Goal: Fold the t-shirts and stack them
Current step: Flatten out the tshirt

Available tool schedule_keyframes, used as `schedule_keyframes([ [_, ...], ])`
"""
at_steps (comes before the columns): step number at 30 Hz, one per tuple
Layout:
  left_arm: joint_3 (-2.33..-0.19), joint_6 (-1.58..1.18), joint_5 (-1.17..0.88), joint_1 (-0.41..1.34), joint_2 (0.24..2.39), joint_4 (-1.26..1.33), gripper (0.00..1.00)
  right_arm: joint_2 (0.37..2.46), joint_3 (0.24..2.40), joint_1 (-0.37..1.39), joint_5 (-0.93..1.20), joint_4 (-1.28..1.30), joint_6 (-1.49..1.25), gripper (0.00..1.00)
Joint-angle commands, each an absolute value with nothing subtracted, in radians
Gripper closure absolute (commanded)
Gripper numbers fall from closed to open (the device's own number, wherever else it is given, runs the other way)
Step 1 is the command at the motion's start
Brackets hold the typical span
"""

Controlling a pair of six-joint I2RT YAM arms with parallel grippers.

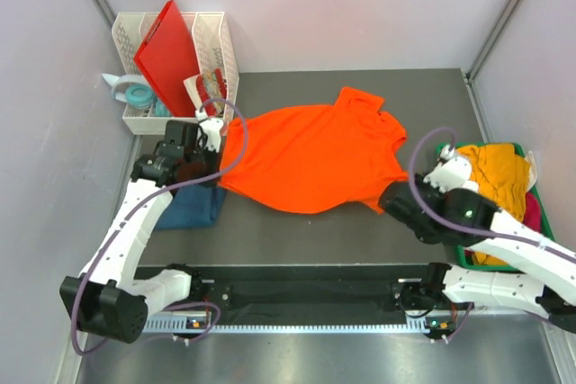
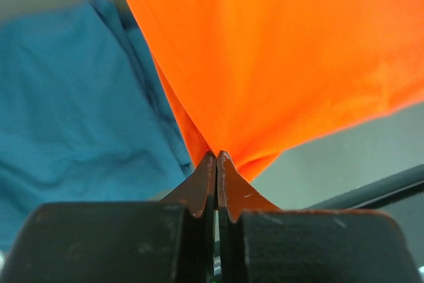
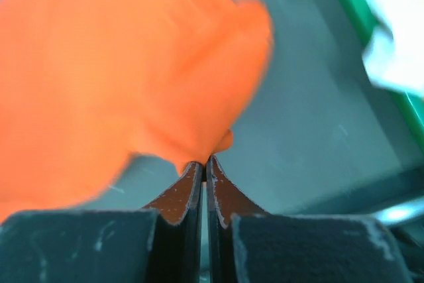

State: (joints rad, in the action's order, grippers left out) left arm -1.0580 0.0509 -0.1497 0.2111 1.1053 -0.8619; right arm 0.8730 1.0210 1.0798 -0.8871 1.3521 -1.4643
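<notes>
Left hand [image 2: 216,158] and right hand [image 3: 204,162] each clench the orange t-shirt [image 1: 315,155] spread between them.

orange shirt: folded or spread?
Spread. The orange shirt lies open across the table, left hand and right hand each pinching an edge.

A lab test cell: plain pale walls [image 1: 315,6] enclose a grey table [image 1: 297,231].
</notes>
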Motion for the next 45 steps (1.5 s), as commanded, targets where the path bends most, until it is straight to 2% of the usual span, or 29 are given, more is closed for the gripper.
schedule_keyframes([
  [1, -1.247, 0.023, -0.126, 0.209, 1.084, -0.844, 1.00, 0.911, 1.351, 1.080, -1.179, 1.457, -1.231, 1.00],
  [3, -1.317, 0.012, -0.111, 0.207, 1.104, -0.871, 1.00, 0.939, 1.493, 1.062, -1.253, 1.450, -1.108, 1.00],
  [6, -1.318, 0.008, -0.104, 0.209, 1.109, -0.862, 1.00, 0.985, 1.587, 1.043, -1.302, 1.441, -1.014, 1.00],
  [11, -1.316, 0.003, -0.088, 0.203, 1.094, -0.862, 1.00, 0.963, 1.554, 1.040, -1.287, 1.378, -0.953, 1.00],
  [14, -1.412, 0.011, -0.046, 0.199, 1.104, -0.864, 1.00, 0.942, 1.560, 1.039, -1.296, 1.307, -0.898, 1.00],
  [16, -1.477, 0.034, -0.023, 0.199, 1.120, -0.841, 1.00, 0.933, 1.604, 1.039, -1.315, 1.238, -0.769, 1.00],
  [19, -1.656, 0.051, -0.008, 0.199, 1.173, -0.836, 1.00, 0.942, 1.709, 1.037, -1.371, 1.018, -0.469, 1.00],
  [22, -1.850, 0.045, 0.054, 0.199, 1.241, -0.835, 1.00, 0.951, 1.779, 1.037, -1.402, 0.670, -0.087, 1.00],
  [23, -1.921, 0.043, 0.058, 0.199, 1.253, -0.825, 1.00, 0.956, 1.781, 1.038, -1.413, 0.453, 0.030, 1.00],
  [25, -2.000, 0.031, 0.069, 0.199, 1.298, -0.824, 1.00, 0.968, 1.792, 1.039, -1.413, 0.250, 0.312, 1.00],
  [26, -2.085, 0.026, 0.071, 0.199, 1.314, -0.833, 1.00, 0.977, 1.802, 1.039, -1.410, 0.037, 0.504, 1.00],
  [29, -2.248, 0.021, 0.067, 0.199, 1.374, -0.854, 1.00, 1.040, 1.912, 1.042, -1.387, -0.144, 0.705, 1.00],
  [32, -2.304, 0.020, 0.066, 0.199, 1.404, -0.847, 1.00, 1.098, 1.988, 1.042, -1.355, -0.170, 0.780, 1.00],
  [37, -2.286, 0.023, 0.075, 0.199, 1.466, -0.825, 1.00, 1.150, 1.976, 1.007, -1.287, -0.184, 0.792, 1.00],
  [39, -2.263, 0.034, 0.068, 0.199, 1.527, -0.816, 1.00, 1.187, 1.980, 0.889, -1.249, -0.071, 0.657, 1.00],
  [40, -2.260, 0.038, 0.061, 0.199, 1.554, -0.812, 1.00, 1.207, 2.003, 0.834, -1.164, 0.049, 0.552, 1.00],
  [41, -2.241, 0.046, 0.058, 0.199, 1.578, -0.810, 1.00, 1.230, 2.066, 0.695, -1.088, 0.338, 0.276, 1.00],
  [42, -2.237, 0.046, 0.061, 0.199, 1.632, -0.808, 1.00, 1.273, 2.075, 0.631, -1.009, 0.448, 0.165, 1.00],
  [45, -2.194, 0.046, 0.045, 0.199, 1.702, -0.773, 1.00, 1.304, 1.958, 0.464, -0.821, 0.544, -0.065, 1.00],
])
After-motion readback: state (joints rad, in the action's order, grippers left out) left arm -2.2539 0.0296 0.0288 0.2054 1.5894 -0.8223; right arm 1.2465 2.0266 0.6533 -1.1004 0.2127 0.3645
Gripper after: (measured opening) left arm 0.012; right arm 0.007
